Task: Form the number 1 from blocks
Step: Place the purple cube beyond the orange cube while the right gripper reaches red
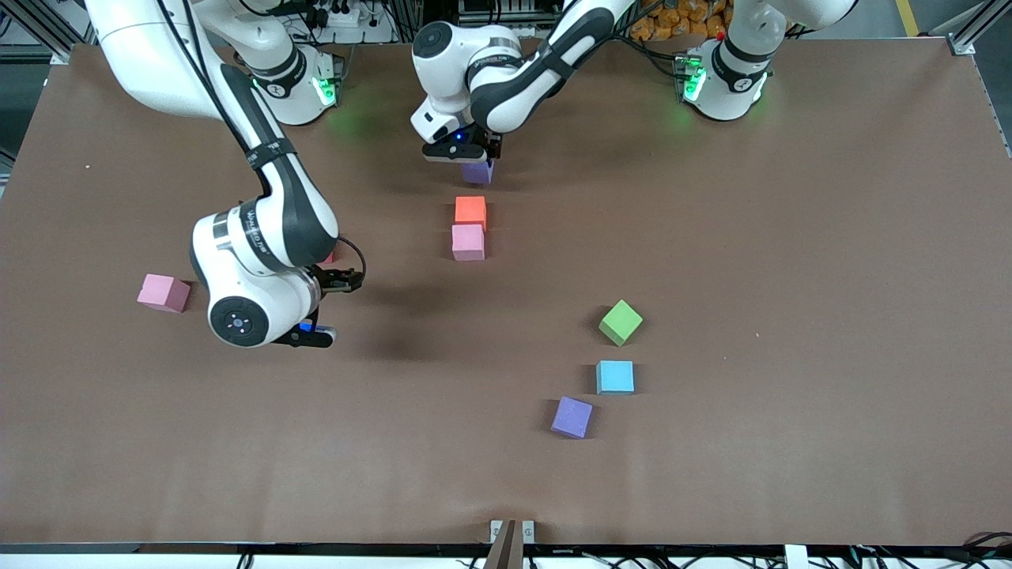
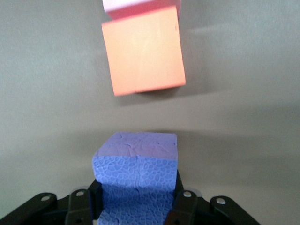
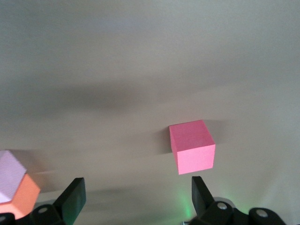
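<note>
Starting at the right arm's end of the bench point(image 1: 791, 237), we see a pink block point(image 1: 164, 292) lying alone. The right end effector point(image 1: 336, 278) hangs beside it with fingers apart, over a red block point(image 3: 192, 146). Mid-bench, the left end effector point(image 1: 474, 154) is clamped on a purple block point(image 2: 137, 173), just above the orange block point(image 1: 470, 210) that touches a second pink block point(image 1: 468, 242). Nearer the front camera sit another purple block point(image 1: 572, 416), the light blue block point(image 1: 614, 377) and the green block point(image 1: 621, 322).

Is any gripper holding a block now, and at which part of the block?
The left gripper is shut on a purple block, its fingers on two opposite side faces. The right gripper is open and holds nothing.
</note>
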